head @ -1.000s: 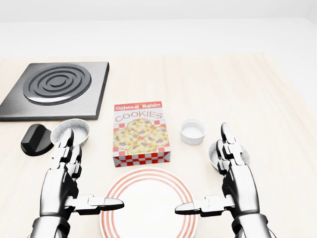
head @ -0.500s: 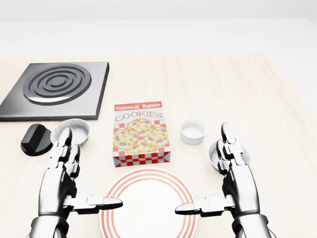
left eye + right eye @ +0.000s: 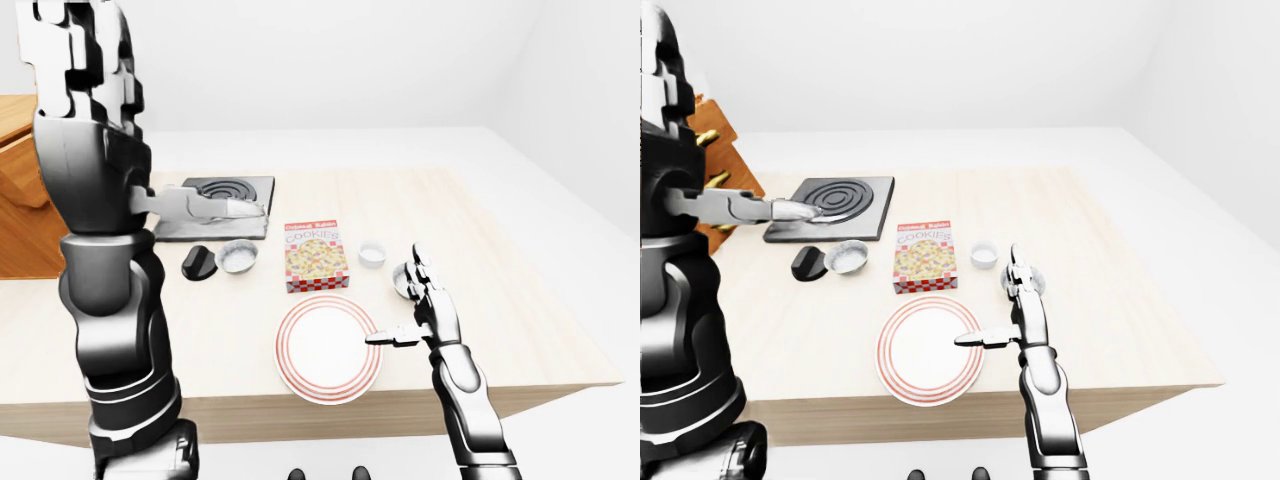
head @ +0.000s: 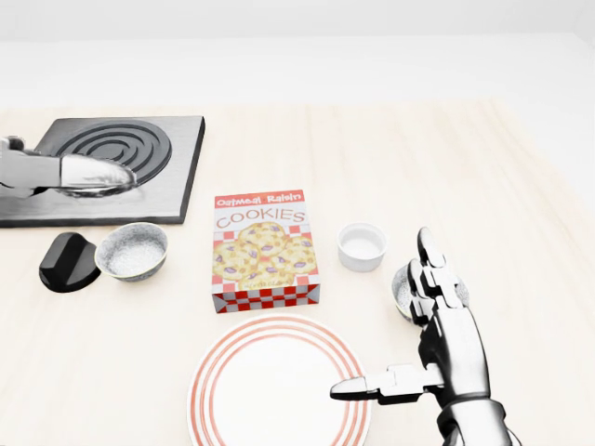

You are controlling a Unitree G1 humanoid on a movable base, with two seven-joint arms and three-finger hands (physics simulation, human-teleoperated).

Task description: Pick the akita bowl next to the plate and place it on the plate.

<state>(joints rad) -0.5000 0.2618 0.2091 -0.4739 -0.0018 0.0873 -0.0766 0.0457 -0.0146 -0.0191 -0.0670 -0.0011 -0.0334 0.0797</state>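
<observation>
Wood tabletop with plate; brown cabinet solely in eye views.

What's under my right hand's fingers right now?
A grey bowl, only its rim edges showing either side of the right hand. Its inside is covered; contact cannot be told.

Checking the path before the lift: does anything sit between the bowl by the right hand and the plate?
Nothing visible: only bare table separates the bowl from the plate; the right hand hangs over the bowl.
</observation>
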